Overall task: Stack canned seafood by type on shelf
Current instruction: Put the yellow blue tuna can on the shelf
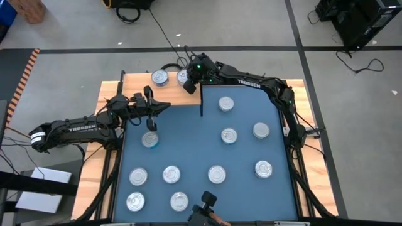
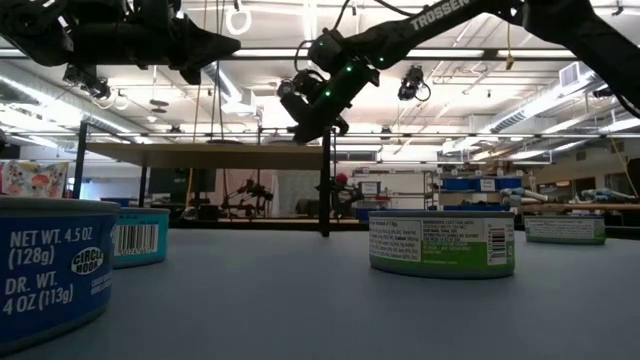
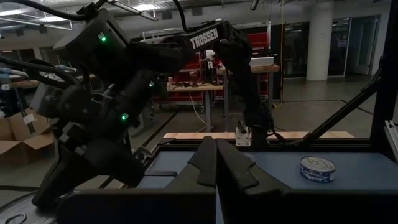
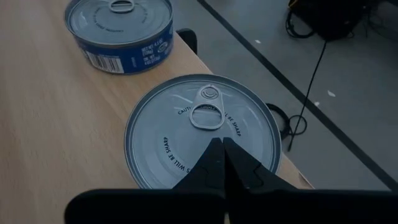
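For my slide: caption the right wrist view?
Shut right gripper above a tin on the shelf, blue tin beyond.

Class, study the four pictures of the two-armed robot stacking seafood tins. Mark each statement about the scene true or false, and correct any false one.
1. Two cans stand on the wooden shelf. True.
2. The right gripper is spread wide around a can. False: its fingers are shut, tips together just above the lid of the shelf can near the edge.
3. The left gripper holds a can. False: it is shut and holds nothing, hovering over the blue tabletop near a can.
4. The other shelf can has a blue label. True.
5. The cans on the tabletop are stacked in pairs. False: each stands alone.
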